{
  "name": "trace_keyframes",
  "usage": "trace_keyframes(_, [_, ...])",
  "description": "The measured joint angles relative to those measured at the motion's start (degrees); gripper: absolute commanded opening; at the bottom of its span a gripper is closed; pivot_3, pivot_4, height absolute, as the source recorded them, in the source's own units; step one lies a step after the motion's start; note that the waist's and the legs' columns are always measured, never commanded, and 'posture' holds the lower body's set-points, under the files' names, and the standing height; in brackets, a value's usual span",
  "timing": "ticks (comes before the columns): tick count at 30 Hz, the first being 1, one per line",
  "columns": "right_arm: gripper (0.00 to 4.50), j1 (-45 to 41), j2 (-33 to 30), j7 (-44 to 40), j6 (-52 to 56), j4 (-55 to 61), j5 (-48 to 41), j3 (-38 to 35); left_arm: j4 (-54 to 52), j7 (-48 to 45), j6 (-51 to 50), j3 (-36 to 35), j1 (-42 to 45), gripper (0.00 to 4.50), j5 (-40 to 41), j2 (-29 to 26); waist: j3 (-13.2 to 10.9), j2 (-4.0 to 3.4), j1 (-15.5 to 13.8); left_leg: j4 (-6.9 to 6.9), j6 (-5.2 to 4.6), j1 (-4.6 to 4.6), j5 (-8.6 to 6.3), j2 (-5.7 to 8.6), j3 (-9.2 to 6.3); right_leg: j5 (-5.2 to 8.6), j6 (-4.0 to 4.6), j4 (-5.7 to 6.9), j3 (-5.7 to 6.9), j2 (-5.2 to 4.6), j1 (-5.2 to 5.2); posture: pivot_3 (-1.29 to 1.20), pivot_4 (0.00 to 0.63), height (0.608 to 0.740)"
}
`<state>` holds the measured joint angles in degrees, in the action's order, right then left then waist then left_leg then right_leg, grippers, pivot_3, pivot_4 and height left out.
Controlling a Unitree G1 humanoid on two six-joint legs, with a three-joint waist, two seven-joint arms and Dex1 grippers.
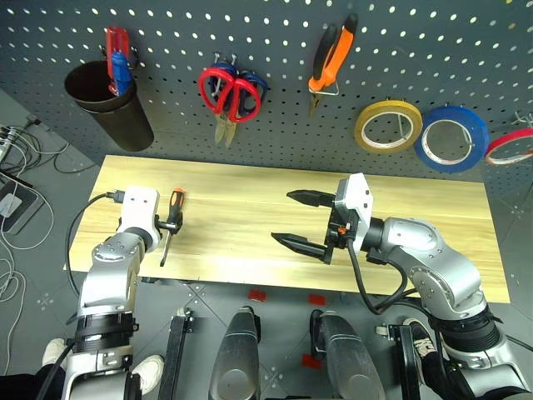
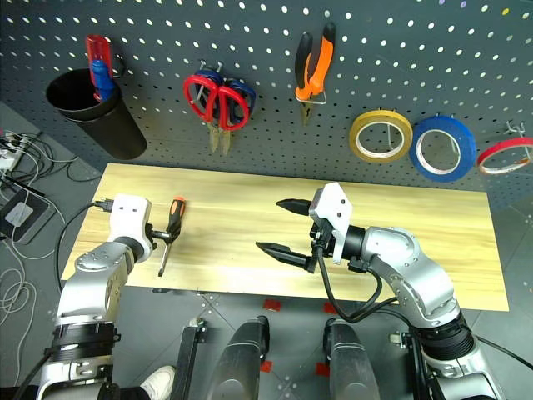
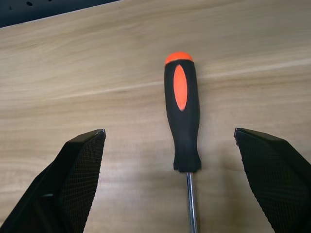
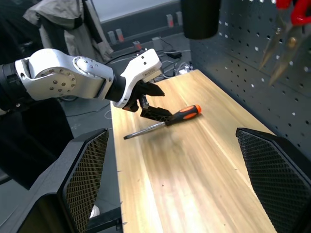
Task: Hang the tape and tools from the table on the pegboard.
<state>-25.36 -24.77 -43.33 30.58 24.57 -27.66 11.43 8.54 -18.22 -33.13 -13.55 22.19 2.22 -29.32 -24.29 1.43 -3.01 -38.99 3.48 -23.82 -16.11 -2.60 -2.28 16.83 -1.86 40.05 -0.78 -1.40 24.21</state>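
The screwdriver lies on the worktop between the spread fingers of the left tool (empty, like the wide-open right tool); lower squarely over the handle before closing.

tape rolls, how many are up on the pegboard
3, all at the pegboard's right end: the yellow tape, a blue roll beside it, and a red roll, partly cut off.

the screwdriver lies on the table's left end, below the pegboard where scissors, pliers and tape hang.
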Motion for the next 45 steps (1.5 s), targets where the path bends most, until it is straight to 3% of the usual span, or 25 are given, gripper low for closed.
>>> trace_keyframes(6, [4.50, 0.3, 0.1, 1.2, 1.3, 0.1, 0.0, 0.0, 7.5, -1.8, 3.0, 2.0, 4.4, 4.48, 0.0, -1.3, -0.9, 0.00, 0.1, 0.02, 0.00, -0.04, 0.00, 0.00, 0.04, 0.00, 0.00, -0.06, -0.03, -0.01, 0.03, 0.13, 0.518, 0.740])
trace_keyframes(7, [4.50, 0.3, 0.1, 1.3, 1.3, 0.2, 0.0, 0.0, 8.1, -2.2, 3.4, 2.3, 4.4, 4.30, 0.0, -1.3, -1.0, 0.01, 0.2, 0.03, 0.00, -0.05, 0.00, -0.01, 0.04, 0.00, 0.00, -0.06, -0.02, -0.01, 0.05, 0.13, 0.518, 0.740])
trace_keyframes(9, [4.50, 0.6, 0.3, 1.9, 1.4, 0.6, -0.1, 0.0, 8.4, -2.6, 3.5, 3.1, 4.5, 3.89, 0.1, -1.3, -1.1, 0.00, 0.2, 0.03, 0.01, -0.06, 0.00, -0.02, 0.04, 0.00, 0.00, -0.06, -0.02, 0.00, 0.07, 0.13, 0.514, 0.740])
trace_keyframes(17, [4.50, 0.7, 0.6, 3.2, 2.5, 0.8, -0.1, 0.0, 9.7, -2.6, 3.1, 3.4, 5.6, 1.31, 0.9, -1.2, -1.2, -0.01, 0.3, 0.05, 0.02, -0.06, 0.01, -0.03, 0.04, 0.00, -0.01, -0.09, -0.02, 0.00, 0.08, 0.13, 0.509, 0.740])
trace_keyframes(19, [4.50, 0.7, 0.6, 3.3, 2.5, 0.8, -0.1, 0.0, 10.1, -2.6, 3.2, 3.3, 5.9, 0.92, 1.0, -1.3, -1.2, -0.01, 0.3, 0.06, 0.02, -0.06, 0.01, -0.02, 0.04, 0.01, -0.01, -0.09, -0.02, 0.00, 0.07, 0.13, 0.510, 0.740])
trace_keyframes(25, [4.50, 0.2, 0.7, 3.3, 2.4, 0.7, -0.1, 0.0, 11.0, -2.6, 3.5, 3.3, 6.5, 0.92, 1.0, -1.6, -1.4, -0.03, 0.3, 0.08, 0.04, -0.06, 0.02, -0.03, 0.04, 0.01, -0.01, -0.10, -0.02, 0.00, 0.08, 0.13, 0.509, 0.740])
trace_keyframes(32, [4.50, -0.9, 1.2, 2.5, 1.5, -1.4, 0.1, -0.1, 8.9, -2.8, 3.4, 4.4, 5.4, 0.92, 0.6, -2.4, -1.4, -0.02, 0.3, 0.14, 0.27, -0.13, 0.15, -0.05, 0.04, 0.01, -0.02, -0.15, -0.02, -0.01, 0.14, 0.14, 0.450, 0.740])
trace_keyframes(39, [4.50, 0.6, -0.3, -0.4, -0.1, -1.1, -0.8, -2.1, -15.0, 3.0, -0.2, 7.3, -5.9, 0.92, -2.9, 1.6, -1.2, 0.09, 0.0, 0.19, 0.54, -0.30, 0.30, -0.09, -0.07, 0.00, -0.02, -0.38, 0.15, -0.53, 0.15, 0.15, 0.373, 0.740])
trace_keyframes(45, [4.50, 4.0, -0.9, -0.1, 0.3, 2.1, -3.8, -5.0, -30.8, 10.0, -1.7, 11.7, -9.7, 0.92, -9.8, 5.0, -0.5, 0.23, -0.4, 0.19, 0.79, -0.52, 0.44, 0.01, -0.11, -0.01, -0.04, -0.40, 0.50, -0.62, 0.14, 0.19, 0.303, 0.740])
